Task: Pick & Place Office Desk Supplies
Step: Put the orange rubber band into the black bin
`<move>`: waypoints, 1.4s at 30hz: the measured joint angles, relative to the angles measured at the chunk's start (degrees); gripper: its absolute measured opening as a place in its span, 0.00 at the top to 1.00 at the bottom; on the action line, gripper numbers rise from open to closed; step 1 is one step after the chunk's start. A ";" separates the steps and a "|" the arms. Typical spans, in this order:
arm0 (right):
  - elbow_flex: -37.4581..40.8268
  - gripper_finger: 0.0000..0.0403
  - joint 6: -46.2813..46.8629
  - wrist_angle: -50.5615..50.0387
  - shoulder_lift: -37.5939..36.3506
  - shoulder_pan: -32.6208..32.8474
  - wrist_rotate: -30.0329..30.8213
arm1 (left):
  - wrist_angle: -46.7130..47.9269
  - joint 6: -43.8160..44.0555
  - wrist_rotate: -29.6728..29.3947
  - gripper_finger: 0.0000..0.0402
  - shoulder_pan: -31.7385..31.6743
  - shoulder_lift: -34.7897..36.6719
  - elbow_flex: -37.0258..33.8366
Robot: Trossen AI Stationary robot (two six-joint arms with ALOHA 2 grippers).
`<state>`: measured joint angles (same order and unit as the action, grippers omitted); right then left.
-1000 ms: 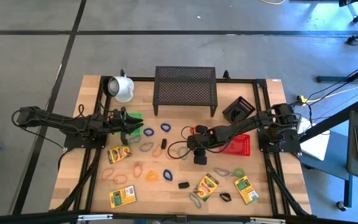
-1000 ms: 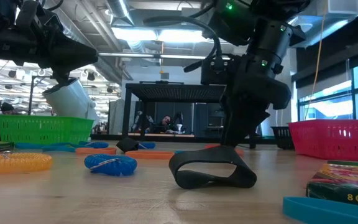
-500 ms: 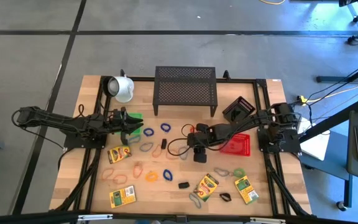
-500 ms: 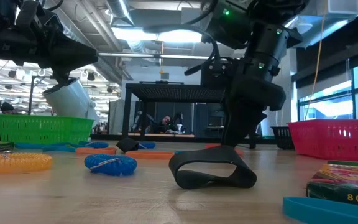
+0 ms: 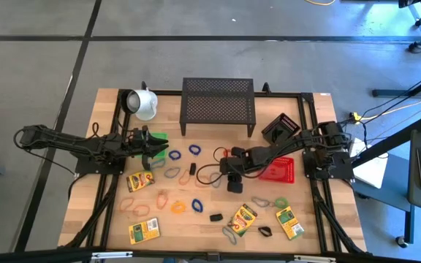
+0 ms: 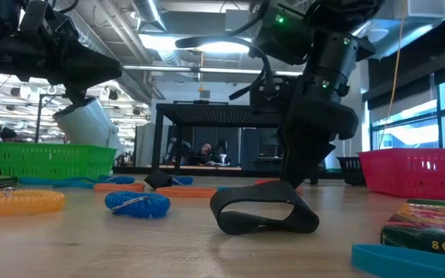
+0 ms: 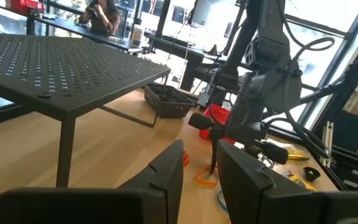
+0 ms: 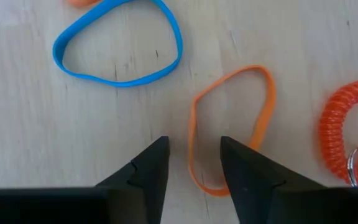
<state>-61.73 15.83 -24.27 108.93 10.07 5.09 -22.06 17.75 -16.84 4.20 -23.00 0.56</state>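
Note:
My right gripper (image 8: 194, 165) points down, open, over an orange rubber-band loop (image 8: 229, 127) that lies flat on the wooden table; one side of the loop lies between its fingers. It is near the table's middle (image 5: 224, 159) and also shows in the left wrist view (image 7: 213, 158). A blue band (image 8: 120, 46) and an orange coil (image 8: 353, 137) lie beside the loop. My left gripper (image 7: 197, 168) is open and empty, held above the table at the left (image 5: 158, 148) by the green basket (image 5: 158, 136). Crayon boxes (image 5: 140, 180) (image 5: 243, 218) (image 5: 289, 222) and more bands lie on the near half.
A black mesh rack (image 5: 218, 106) stands at the far middle and a white mug (image 5: 143, 104) at the far left. A red basket (image 5: 280, 169) and a small black basket (image 5: 281, 128) stand at the right. A black loop (image 6: 265, 212) lies near the front.
My right arm has shifted a little above the orange band, its fingers still pointing down. Nothing on the table has moved.

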 joint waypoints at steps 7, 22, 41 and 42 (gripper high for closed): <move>0.04 0.88 0.24 0.30 0.15 0.64 0.04 | -0.01 0.03 0.00 0.77 -0.01 -0.02 0.01; -2.16 0.99 0.22 0.84 -5.78 4.98 11.94 | 0.02 0.04 -0.01 0.77 0.00 -0.01 0.00; -15.65 0.99 -2.80 26.35 -9.49 14.99 39.82 | -0.01 0.03 0.00 0.77 0.01 0.00 0.00; -15.65 0.99 -2.92 26.91 -9.49 15.34 40.35 | 0.01 0.03 0.00 0.77 0.01 -0.02 0.00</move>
<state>-77.38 12.92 2.64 99.44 25.41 45.43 -22.04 17.78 -16.84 4.21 -23.03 0.56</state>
